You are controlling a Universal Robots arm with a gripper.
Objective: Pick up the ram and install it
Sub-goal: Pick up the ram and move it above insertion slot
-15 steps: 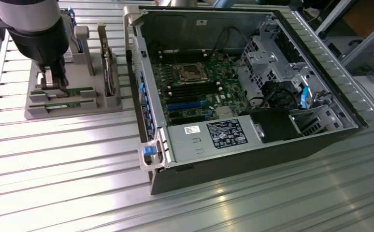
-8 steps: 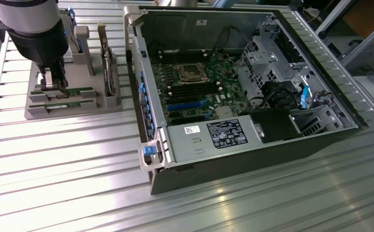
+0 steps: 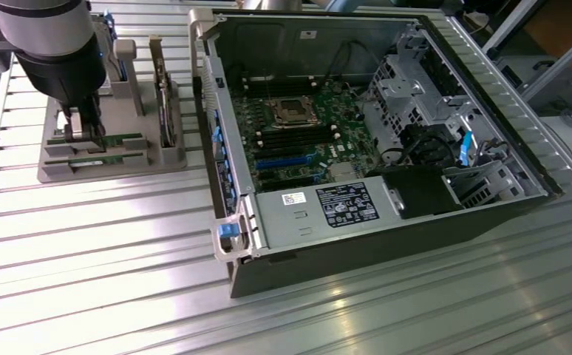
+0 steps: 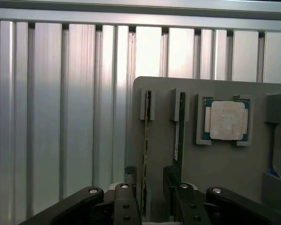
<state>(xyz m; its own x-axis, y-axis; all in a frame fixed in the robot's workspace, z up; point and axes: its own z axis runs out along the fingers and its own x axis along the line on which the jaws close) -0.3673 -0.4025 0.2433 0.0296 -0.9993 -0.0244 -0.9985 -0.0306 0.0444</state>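
Ribbed aluminium table (image 3: 99, 244): parallel grooved slats across the surface, bright reflections in places. Open computer case (image 3: 395, 244) lies on its side directly on table, interior facing up. Grey holder tray (image 3: 55, 174) rests flat on table just beside case, on exterior view's left; contact with case not discernible.

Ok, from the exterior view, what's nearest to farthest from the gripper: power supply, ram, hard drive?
1. ram, at the gripper, in the grey holder.
2. hard drive, upright in the same holder.
3. power supply, in the computer case.
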